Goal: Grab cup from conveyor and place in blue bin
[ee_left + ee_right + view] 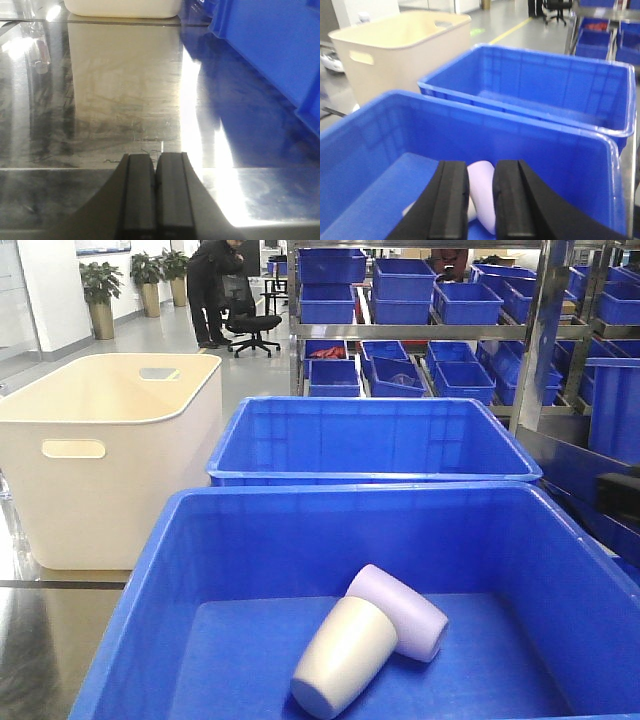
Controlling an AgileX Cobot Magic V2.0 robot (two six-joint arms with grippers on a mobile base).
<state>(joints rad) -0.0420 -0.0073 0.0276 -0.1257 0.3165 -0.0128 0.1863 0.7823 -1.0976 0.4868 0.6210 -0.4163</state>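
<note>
This looks like a warehouse or a logistics test hall with an office corner. Steel shelves (420,330) across the upper right of the front view are packed with small blue crates (400,285). Large tubs stand in a row on a shiny metal table top: two blue bins (150,620) and a cream-white tub (100,440) at the left. In the upper left, potted plants (100,295) line a white wall, and a person in dark clothes (215,285) stands by a black swivel chair (250,325).
</note>
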